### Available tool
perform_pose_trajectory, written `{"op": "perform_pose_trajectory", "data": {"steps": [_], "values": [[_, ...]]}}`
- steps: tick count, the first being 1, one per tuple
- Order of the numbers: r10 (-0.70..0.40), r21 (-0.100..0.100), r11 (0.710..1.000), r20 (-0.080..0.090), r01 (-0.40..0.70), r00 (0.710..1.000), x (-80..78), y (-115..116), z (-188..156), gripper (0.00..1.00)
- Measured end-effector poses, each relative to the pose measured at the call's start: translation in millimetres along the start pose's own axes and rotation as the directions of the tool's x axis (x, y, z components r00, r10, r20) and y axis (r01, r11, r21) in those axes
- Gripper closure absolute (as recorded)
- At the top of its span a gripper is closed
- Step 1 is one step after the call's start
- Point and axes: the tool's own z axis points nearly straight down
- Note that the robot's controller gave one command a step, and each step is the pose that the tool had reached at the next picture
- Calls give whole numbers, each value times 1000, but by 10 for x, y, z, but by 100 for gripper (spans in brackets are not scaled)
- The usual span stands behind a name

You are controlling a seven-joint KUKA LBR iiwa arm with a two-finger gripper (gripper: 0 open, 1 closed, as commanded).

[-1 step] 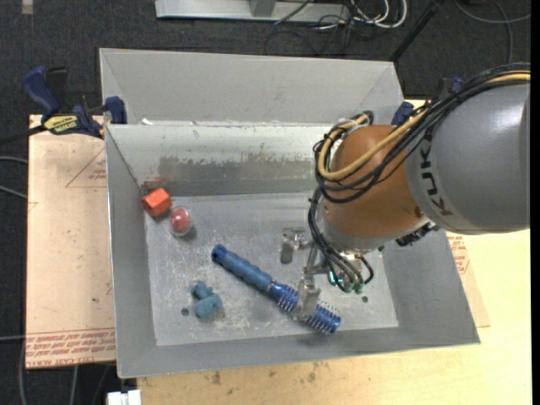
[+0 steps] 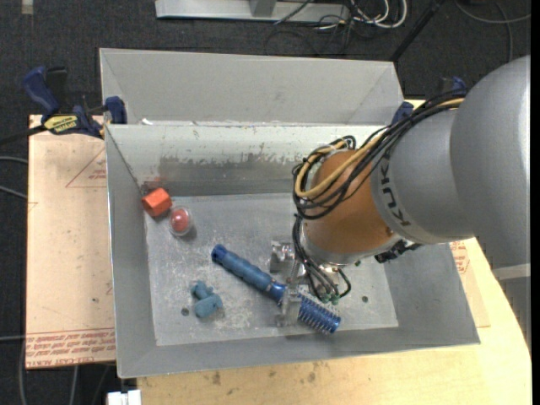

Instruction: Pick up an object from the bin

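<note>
End effector [image 2: 291, 300] over brush [image 2: 246, 269], KUKA arm [image 2: 472, 167]

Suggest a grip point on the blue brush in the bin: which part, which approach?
Take the brush by its handle, mid-length, from straight above, closing across its narrow width. It lies flat and diagonal, with bare bin floor on both sides there. The bristle head is wider and probably harder to hold.

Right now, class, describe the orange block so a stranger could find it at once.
Look into the grey metal bin, at the floor's far left corner below the back wall. The orange block sits beside a reddish ball. It alone is boxy and orange; the ball is round, the brush and lump are blue.
</note>
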Motion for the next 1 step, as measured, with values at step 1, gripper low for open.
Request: {"op": "perform_pose_trajectory", "data": {"steps": [1], "values": [[2, -1, 1000, 5, -2, 1000, -11, 3, -46, 100]]}}
